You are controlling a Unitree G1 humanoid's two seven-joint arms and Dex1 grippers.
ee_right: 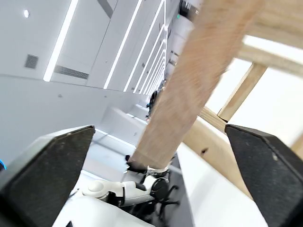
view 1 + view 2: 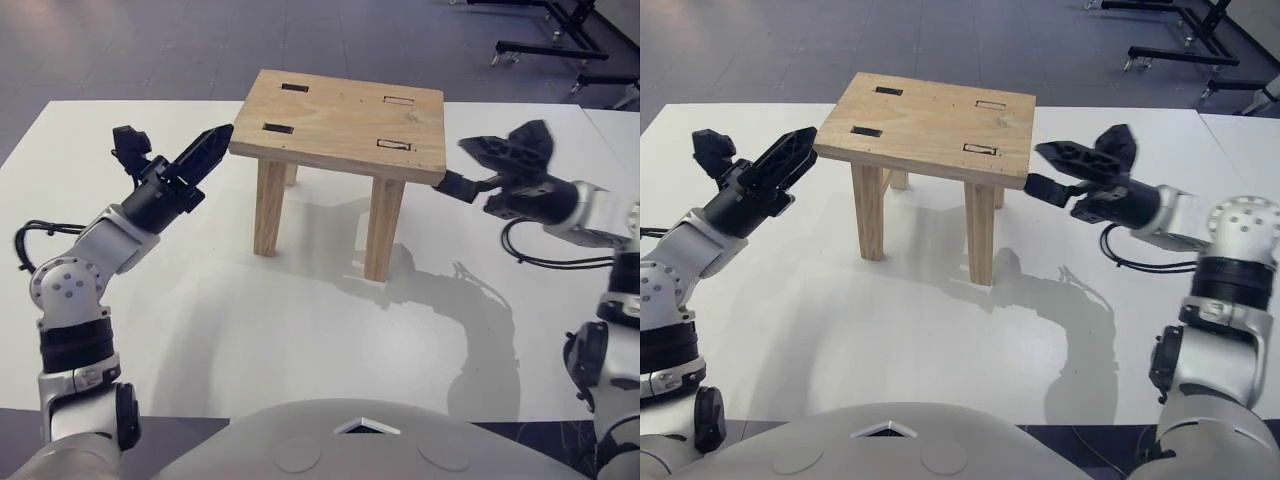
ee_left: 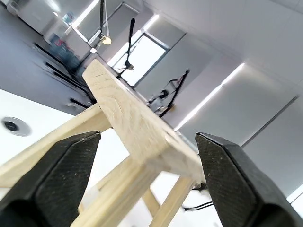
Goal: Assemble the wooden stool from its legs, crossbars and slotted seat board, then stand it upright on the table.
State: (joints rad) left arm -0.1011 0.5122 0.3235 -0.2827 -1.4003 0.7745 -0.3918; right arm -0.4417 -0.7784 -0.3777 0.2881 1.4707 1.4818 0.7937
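Observation:
The wooden stool [image 2: 340, 120] stands upright on the white table [image 2: 300, 340], its slotted seat board on top and its legs [image 2: 383, 225] below. My left gripper [image 2: 212, 150] is at the seat's left edge, open. In the left wrist view the board's edge [image 3: 137, 127] lies between the spread fingers [image 3: 52, 179]. My right gripper [image 2: 1036, 170] is at the seat's right edge, also open, one finger above the board and one below. In the right wrist view the seat board [image 1: 189, 90] crosses between the dark pads [image 1: 47, 165].
Free table surface stretches in front of the stool and to both sides. A second table [image 2: 620, 125] adjoins on the right. Black wheeled stands [image 2: 545, 45] are on the floor behind. Cables [image 2: 545, 255] trail beside my right arm.

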